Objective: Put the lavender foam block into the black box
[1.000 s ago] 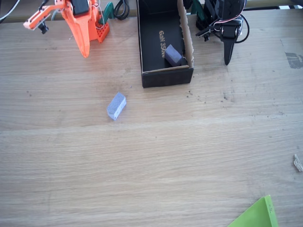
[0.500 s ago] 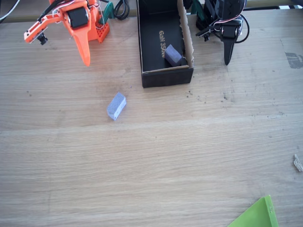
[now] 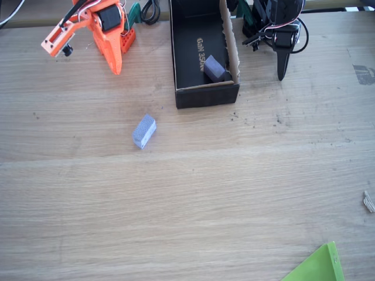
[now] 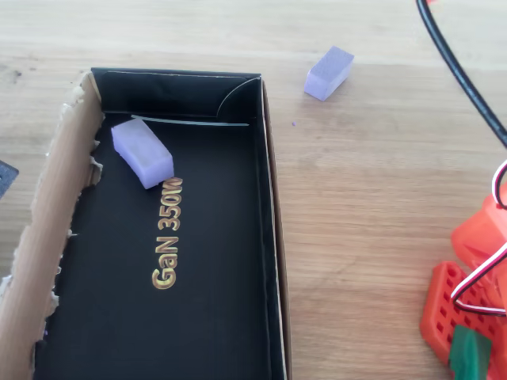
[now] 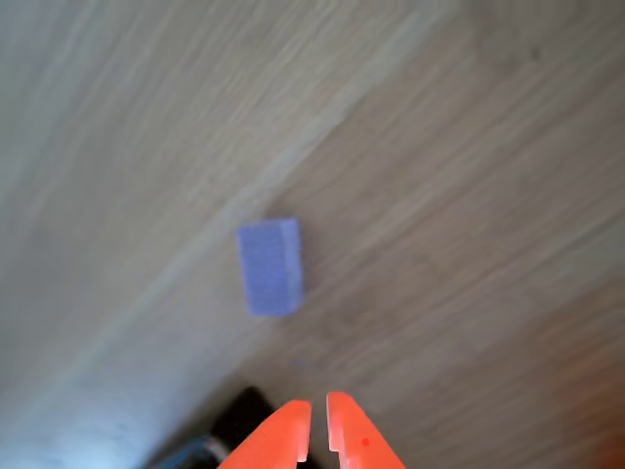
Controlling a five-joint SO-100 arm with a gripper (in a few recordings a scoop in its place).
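Near edge of the table point(image 3: 193, 222) is mostly bare wood; a green sheet corner point(image 3: 316, 266) pokes in at the near-right corner and a small scrap point(image 3: 368, 201) lies by the right edge.

Further in, left of centre, the lavender foam block point(image 3: 144, 131) lies flat on the wood, alone, nothing touching it. It sits just off the near-left corner of the black box point(image 3: 183, 70), apart from the wall. Overhead view shows same: block point(image 4: 328, 72) outside the box point(image 4: 272, 237), near its corner. Wrist view has the block point(image 5: 270, 265) blurred, ahead of the fingertips & well apart from them.

Box stands toward the far edge, centre. Inside, against the near-right corner by the brown cardboard flap point(image 3: 232, 44), a darker violet block point(image 3: 214, 68) rests on the black floor next to the gold lettering point(image 4: 167, 233). Not the task's block, I'd say.

Far-left corner: the orange gripper point(image 3: 116, 65) hangs tip down over the wood, well apart from the lavender block. In wrist view the two orange fingers point(image 5: 280, 440) are nearly together w/ a thin slit between, pinching nothing point(image 5: 319, 435). A black arm point(image 3: 281, 41) stands beyond the box, far right.

Step in hand, as I read it: reach phase, pre-grasp; block not yet picked. Next move calls for swinging toward the near side & down over the block, spreading the fingers wide enough to straddle its narrow sides, likely w/ some wrist turn since it lies skewed to the table edges. Then lift clear of the low wall.
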